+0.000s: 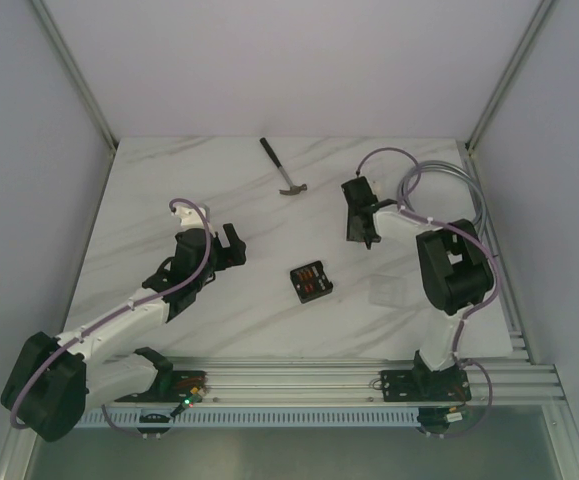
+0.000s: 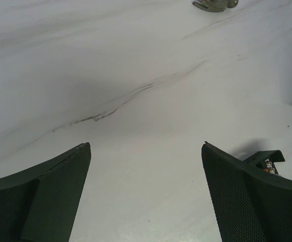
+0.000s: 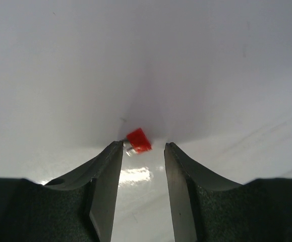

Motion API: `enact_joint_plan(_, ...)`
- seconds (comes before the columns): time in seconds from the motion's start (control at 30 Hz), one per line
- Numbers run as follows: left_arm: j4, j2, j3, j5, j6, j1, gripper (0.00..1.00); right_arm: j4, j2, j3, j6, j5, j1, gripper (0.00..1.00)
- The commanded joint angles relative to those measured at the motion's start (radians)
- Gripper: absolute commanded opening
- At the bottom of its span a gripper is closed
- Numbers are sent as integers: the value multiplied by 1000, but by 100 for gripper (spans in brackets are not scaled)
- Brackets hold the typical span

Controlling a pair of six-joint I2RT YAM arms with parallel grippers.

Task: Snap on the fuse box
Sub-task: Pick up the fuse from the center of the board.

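Right claw (image 3: 143, 146) half-open at red fuse (image 3: 138, 140), perhaps touching; we log left claw (image 2: 146, 147) wide, fuse box (image 1: 311, 283) at its 4 o'clock.

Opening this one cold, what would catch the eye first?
A black fuse box sits uncovered mid-table between the arms, a hammer lying beyond it. In the right wrist view a tiny red fuse lies just off the right gripper's parted fingertips.

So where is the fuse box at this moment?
In the top view the fuse box lies near the middle of the table, below the hammer and left of the clear cover.
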Motion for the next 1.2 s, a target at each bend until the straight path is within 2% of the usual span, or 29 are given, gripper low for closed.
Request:
enact_joint_plan(0.0,-8,2,-2,-1,-6,7,100,-51,-58,-60,-12,41,-14,45)
enact_joint_plan(0.23,-7,4,-2,3,-8,7,100,-35,-77,-57,-15,-5,-34,45)
enact_joint_plan(0.37,-8,5,-1,4,-8,7,100,-4,-71,-30,-33,-69,-34,49)
enact_joint_plan(0.77,-7,2,-2,6,-8,7,100,-23,14,47,12,-95,-40,52)
enact_joint_plan(1.17,-7,6,-1,9,-8,7,100,-42,45,54,37,-109,-41,41)
